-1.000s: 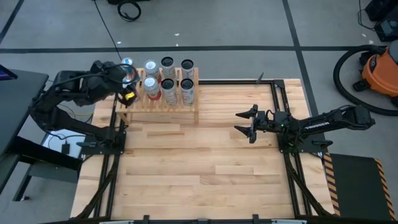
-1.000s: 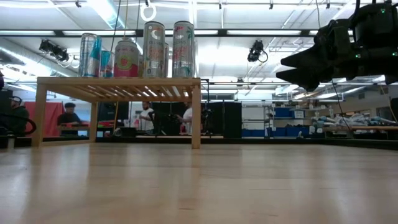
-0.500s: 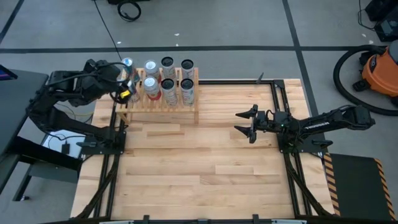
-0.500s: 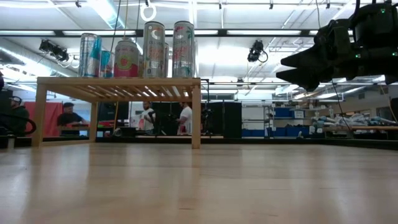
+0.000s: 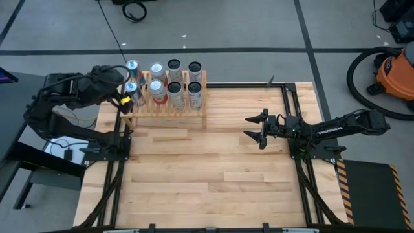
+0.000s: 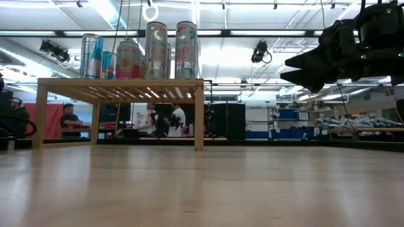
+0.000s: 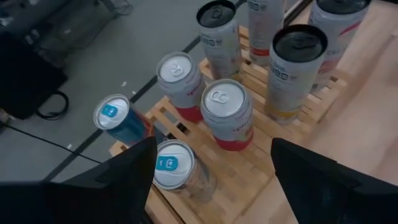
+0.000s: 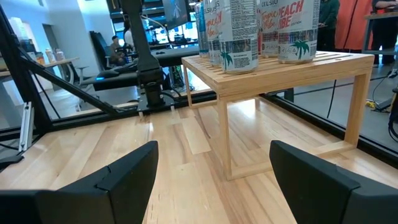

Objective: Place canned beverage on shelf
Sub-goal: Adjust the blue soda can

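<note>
The left gripper (image 5: 124, 92) hangs with its fingers (image 7: 121, 177) spread and empty at the far left corner of the table (image 5: 213, 168), just off the left end of the shelf (image 5: 169, 109). Seen from the left wrist, the two dark fingers frame the cans below without touching any of them. Nearest to them stands a blue-topped can (image 7: 176, 168) on the slats at the shelf's left end, and a second blue-topped can (image 7: 118, 118) stands just behind it on the far side. Two silver-topped cans with red bands (image 7: 227, 112) come next along the rack, then two taller black-topped cans (image 7: 295, 68), with more behind them. All stand upright in two rows.

The shelf sits along the far edge of the table, toward its left corner. From table height its light-wood legs and slatted top (image 6: 120, 85) carry the cans (image 6: 156, 50) well clear of the table surface.

The right gripper (image 5: 253, 127) waits over the right half of the table, well apart from the shelf, its fingers (image 8: 118, 171) parted and holding nothing. Its arm reaches in from the table's right edge. The right wrist view looks across bare wood toward the shelf's near leg (image 8: 225, 140).

Off the table, an orange vacuum (image 5: 396, 74) stands on the grey floor beyond the far right corner. People (image 6: 173, 120) show in the room behind the shelf.
</note>
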Controlling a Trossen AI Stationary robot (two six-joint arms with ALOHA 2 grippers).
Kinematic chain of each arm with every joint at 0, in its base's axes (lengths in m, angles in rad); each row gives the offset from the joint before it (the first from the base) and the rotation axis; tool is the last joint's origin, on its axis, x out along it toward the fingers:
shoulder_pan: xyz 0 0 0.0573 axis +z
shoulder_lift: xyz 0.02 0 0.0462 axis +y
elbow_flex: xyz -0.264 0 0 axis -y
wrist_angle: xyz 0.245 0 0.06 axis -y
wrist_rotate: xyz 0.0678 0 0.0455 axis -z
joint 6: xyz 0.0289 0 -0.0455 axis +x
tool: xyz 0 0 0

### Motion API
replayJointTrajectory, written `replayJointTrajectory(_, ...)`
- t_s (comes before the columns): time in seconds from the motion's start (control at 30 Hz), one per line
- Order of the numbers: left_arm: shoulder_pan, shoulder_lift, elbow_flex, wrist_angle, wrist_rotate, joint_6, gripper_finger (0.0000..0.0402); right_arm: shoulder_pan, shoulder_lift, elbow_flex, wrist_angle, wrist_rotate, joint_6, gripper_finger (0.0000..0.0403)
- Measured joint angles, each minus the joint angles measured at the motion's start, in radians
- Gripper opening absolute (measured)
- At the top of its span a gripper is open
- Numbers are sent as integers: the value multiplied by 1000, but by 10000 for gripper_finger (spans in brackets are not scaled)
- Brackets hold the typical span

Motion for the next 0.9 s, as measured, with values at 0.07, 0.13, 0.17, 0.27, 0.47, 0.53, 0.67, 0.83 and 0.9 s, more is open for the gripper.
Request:
replayJointTrajectory(0.07, 19, 0, 0, 0, 30, 21, 317, 0, 0, 0, 0, 0, 0, 317)
replayJointTrajectory(0.13, 36, 0, 0, 0, 61, 29, 317, 0, 0, 0, 0, 0, 0, 317)
replayJointTrajectory(0.17, 43, 0, 0, 0, 67, 31, 317, 0, 0, 0, 0, 0, 0, 317)
replayJointTrajectory(0.27, 58, 0, 0, 0, 73, 47, 317, 0, 0, 0, 0, 0, 0, 317)
replayJointTrajectory(0.47, 102, 0, 0, 0, 59, -7, 317, 0, 0, 0, 0, 0, 0, 317)
replayJointTrajectory(0.53, 128, 6, 0, 0, 58, -7, 317, 0, 0, 0, 0, 0, 0, 317)
replayJointTrajectory(0.67, 211, 16, -1, 0, 56, 2, 316, 0, 0, 0, 0, 0, 0, 317)
replayJointTrajectory(0.83, 303, 48, -1, 0, 141, 46, 316, 0, 0, 0, 0, 0, 0, 317)
replayJointTrajectory(0.9, 329, 64, -1, 0, 162, 55, 316, 0, 0, 0, 0, 0, 0, 317)
